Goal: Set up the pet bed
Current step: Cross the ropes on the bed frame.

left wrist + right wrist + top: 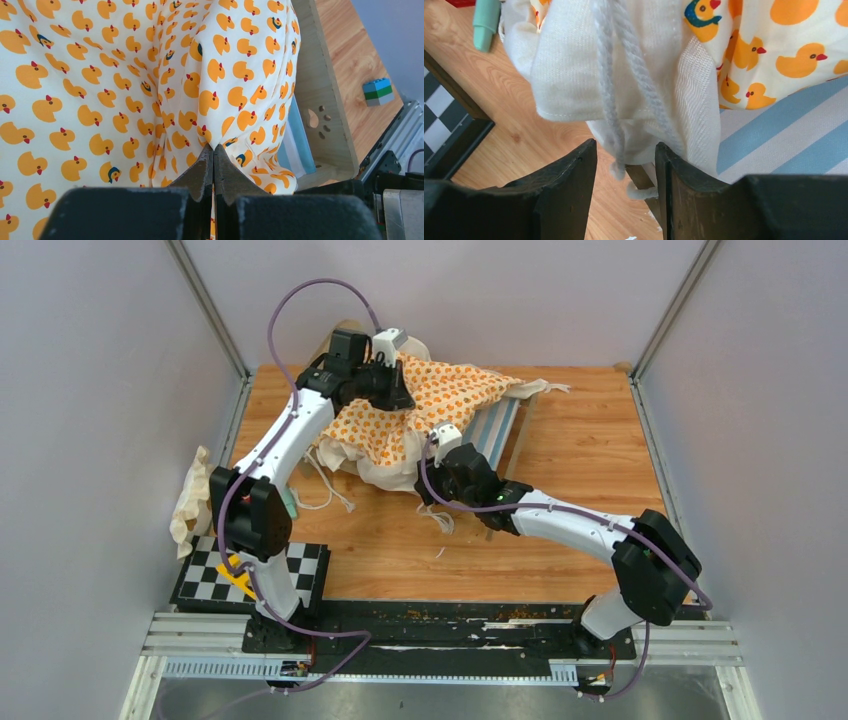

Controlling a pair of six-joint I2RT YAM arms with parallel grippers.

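The pet bed is mostly covered; its blue-white striped base (498, 428) (784, 132) and a light-wood end board (320, 95) with a paw-print mark show at the right. An orange duck-patterned cushion (430, 405) (125, 80) with cream edging lies draped over it. My left gripper (393, 392) (214, 150) is shut on a fold of the cushion's fabric near the middle. My right gripper (440, 445) (626, 150) stands open at the cushion's near cream edge (589, 70). A tie cord (616, 115) hangs down between its fingers.
A small white pillow (190, 502) leans at the left wall. A checkerboard plate (250, 575) (439, 115) sits at the front left, with a mint-green object (290, 505) (486, 20) near it. A blue-green block (378, 91) stands on the wood table (590, 470).
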